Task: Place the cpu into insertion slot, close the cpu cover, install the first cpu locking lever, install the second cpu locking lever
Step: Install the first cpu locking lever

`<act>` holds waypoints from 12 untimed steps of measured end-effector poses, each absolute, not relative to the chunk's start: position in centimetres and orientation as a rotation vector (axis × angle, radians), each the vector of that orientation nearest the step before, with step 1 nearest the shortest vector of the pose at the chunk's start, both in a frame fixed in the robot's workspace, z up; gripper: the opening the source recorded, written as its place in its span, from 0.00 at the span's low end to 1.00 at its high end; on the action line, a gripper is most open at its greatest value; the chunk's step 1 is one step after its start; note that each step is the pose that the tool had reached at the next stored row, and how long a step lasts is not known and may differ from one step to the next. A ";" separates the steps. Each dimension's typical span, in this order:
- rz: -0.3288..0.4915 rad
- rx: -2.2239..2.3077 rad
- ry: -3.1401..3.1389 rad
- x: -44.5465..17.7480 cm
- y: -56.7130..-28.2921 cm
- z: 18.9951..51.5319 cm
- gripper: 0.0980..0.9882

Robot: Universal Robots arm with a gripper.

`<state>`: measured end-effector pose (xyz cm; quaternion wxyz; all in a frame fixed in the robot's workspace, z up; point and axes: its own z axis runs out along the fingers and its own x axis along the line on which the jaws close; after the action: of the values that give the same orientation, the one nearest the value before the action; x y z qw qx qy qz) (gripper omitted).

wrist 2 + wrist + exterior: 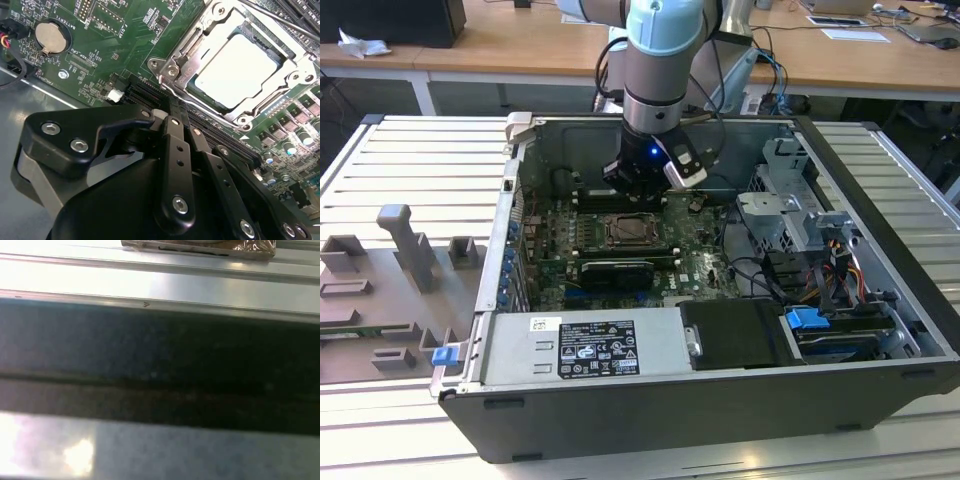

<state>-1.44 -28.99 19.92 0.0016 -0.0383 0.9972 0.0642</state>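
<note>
Second wrist view: pale silver-beige square cpu (pixel 235 70) upper right of frame, seated under thin silver windowed cover (pixel 192 47). Black gripper (pixel 176 111) fingers together, empty, just beside cover. Judging cpu light, rigid, fragile; hold edges only.

looks like a robotics lab, opened pc tower (pixel 670 415) on a slotted metal desk (pixel 410 150), cluttered wooden desks (pixel 520 50) behind

We see a silver-grey arm (pixel 655 75) with pale blue caps (pixel 665 20) and a small blue light (pixel 652 152) — its matte black gripper (pixel 184 127) is studded with silver screws (pixel 180 204).
</note>
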 end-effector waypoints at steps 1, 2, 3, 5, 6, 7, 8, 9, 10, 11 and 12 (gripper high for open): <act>0.202 -0.120 3.130 -1.4 -29.0 19.9 0.01; 0.202 -0.120 3.129 -1.4 -29.0 19.9 0.01; 0.203 -0.120 3.129 -1.4 -29.0 20.0 0.01; 0.203 -0.120 3.129 -1.4 -29.0 20.3 0.01; 0.202 -0.120 3.129 -1.4 -29.0 20.6 0.01; 0.202 -0.120 3.129 -1.4 -29.0 20.7 0.01; 0.202 -0.120 3.129 -1.4 -29.0 20.9 0.01; 0.203 -0.121 3.129 -1.5 -29.0 21.1 0.01; 0.203 -0.121 3.129 -1.5 -29.0 21.2 0.01; 0.204 -0.120 3.129 -1.5 -29.0 21.3 0.01; 0.204 -0.120 3.129 -1.6 -29.0 21.5 0.01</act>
<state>-1.57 -28.98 21.52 0.0017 -0.0383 0.9972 0.0649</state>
